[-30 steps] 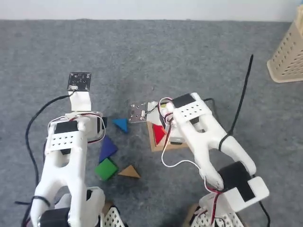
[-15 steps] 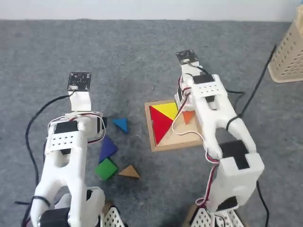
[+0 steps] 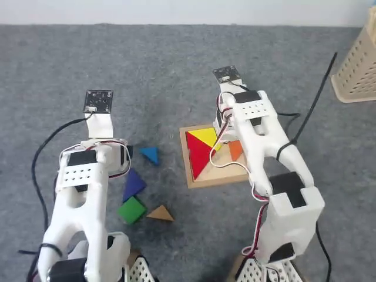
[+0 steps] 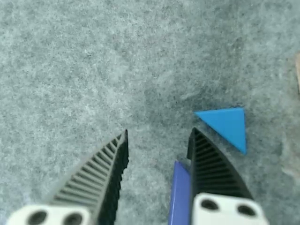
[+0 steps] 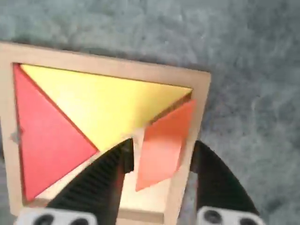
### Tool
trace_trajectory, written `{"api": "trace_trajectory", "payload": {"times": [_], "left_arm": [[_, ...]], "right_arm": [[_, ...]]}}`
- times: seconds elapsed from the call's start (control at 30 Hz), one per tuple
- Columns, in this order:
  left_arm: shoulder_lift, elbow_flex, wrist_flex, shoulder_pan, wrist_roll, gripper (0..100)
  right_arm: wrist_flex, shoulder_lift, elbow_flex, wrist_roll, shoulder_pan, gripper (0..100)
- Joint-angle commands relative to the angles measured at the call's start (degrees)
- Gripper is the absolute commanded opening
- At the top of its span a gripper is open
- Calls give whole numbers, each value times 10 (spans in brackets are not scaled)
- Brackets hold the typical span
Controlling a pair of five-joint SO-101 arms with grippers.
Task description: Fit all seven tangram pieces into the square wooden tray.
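The square wooden tray (image 3: 215, 177) lies right of centre. It holds a red triangle (image 3: 198, 155), a yellow triangle (image 3: 205, 137) and an orange piece (image 3: 235, 150). My right gripper (image 5: 161, 147) hangs open over the tray (image 5: 112, 68), its jaws astride the orange piece (image 5: 161, 145), which sits askew by the rim beside the yellow triangle (image 5: 108, 101). My left gripper (image 4: 158, 140) is open above bare carpet, with a blue triangle (image 4: 227, 125) just beyond one fingertip and a purple piece (image 4: 179, 194) beside that finger.
On the carpet left of the tray lie the blue triangle (image 3: 150, 154), the purple piece (image 3: 134, 184), a green square (image 3: 131, 210) and a tan triangle (image 3: 160, 214). A perforated beige basket (image 3: 358, 64) stands at the far right edge.
The right arm swung from the tray's left side to over its far right part, uncovering the yellow, red and orange pieces. The orange piece shifted slightly. The left arm stayed still.
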Motion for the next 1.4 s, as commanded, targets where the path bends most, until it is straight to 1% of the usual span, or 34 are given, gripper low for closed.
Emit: {"api": "trace_trajectory", "payload": {"times": [0.0,0.07,0.1,0.2,0.23,0.27,0.4,0.47,0.57,0.8,0.9,0.97,1.07,1.2,1.37], "left_arm": [[-18,-4,-11,2,-9,199],[-18,-4,-11,2,-9,199],[-18,-3,-11,2,-9,199],[-18,-3,-11,2,-9,199],[-18,-3,-11,2,-9,199],[-18,-3,-11,2,-9,199],[-18,-3,-11,2,-9,199],[-18,-3,-11,2,-9,199],[-18,-3,-11,2,-9,199],[-18,-1,-11,2,-10,199],[-18,0,-11,2,-10,199],[-18,0,-11,2,-10,199],[-18,0,-11,2,-10,199],[-18,0,-11,2,-10,198],[-24,-2,-11,-3,-6,197]], "right_arm": [[4,-21,-40,15,-5,189],[4,-32,-41,12,1,185],[4,-41,-39,12,6,165],[-5,-79,-24,11,30,13],[-15,-91,-9,15,35,1],[-29,-101,11,16,37,23],[-89,-115,91,23,38,9],[-101,-114,111,46,39,6],[-107,-112,125,58,38,6],[-104,-33,69,59,56,6],[-81,2,30,68,71,6],[-69,12,7,61,79,6],[-67,-1,-1,43,95,6],[-55,-47,10,29,95,6],[-44,-145,57,16,91,6]]}}
